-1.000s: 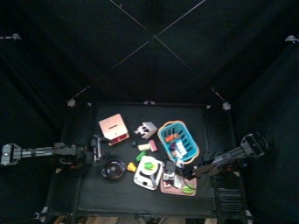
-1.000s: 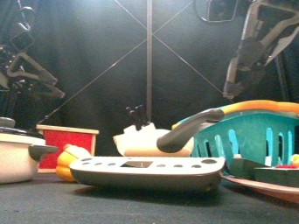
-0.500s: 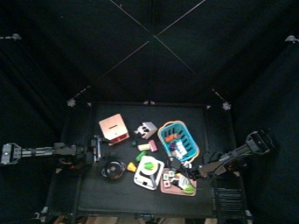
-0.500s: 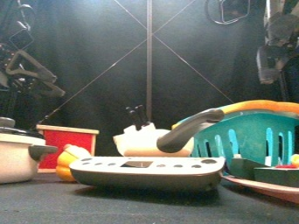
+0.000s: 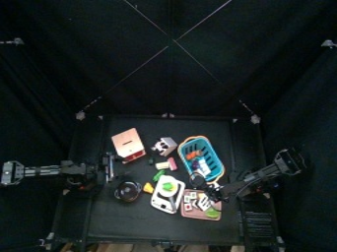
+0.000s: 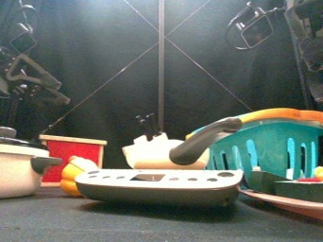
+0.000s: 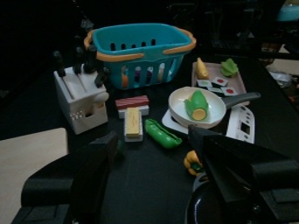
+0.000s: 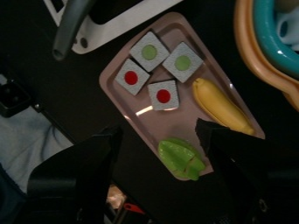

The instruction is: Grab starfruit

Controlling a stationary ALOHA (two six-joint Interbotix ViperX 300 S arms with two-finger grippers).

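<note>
With right end effector (image 8: 158, 162) gaping wide over pink tray (image 8: 140, 109), green starfruit (image 8: 181, 158) sits at tray edge beside banana (image 8: 222, 106). Left end effector (image 7: 152, 171) spread, empty, resting.

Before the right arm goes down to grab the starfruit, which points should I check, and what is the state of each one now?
1. Right tool open: ok, the jaws stand wide apart and hold nothing.
2. Starfruit in view: ok, the green fruit lies on the pink tray, between the jaws in the right wrist view.
3. Starfruit free of neighbours: not ok, the yellow fruit lies close beside it. Whether they touch, cannot tell.
4. Height of the tool above the tray: cannot tell.
5. Left tool out of the way: ok, it is open at the table's left side, far from the tray.
</note>
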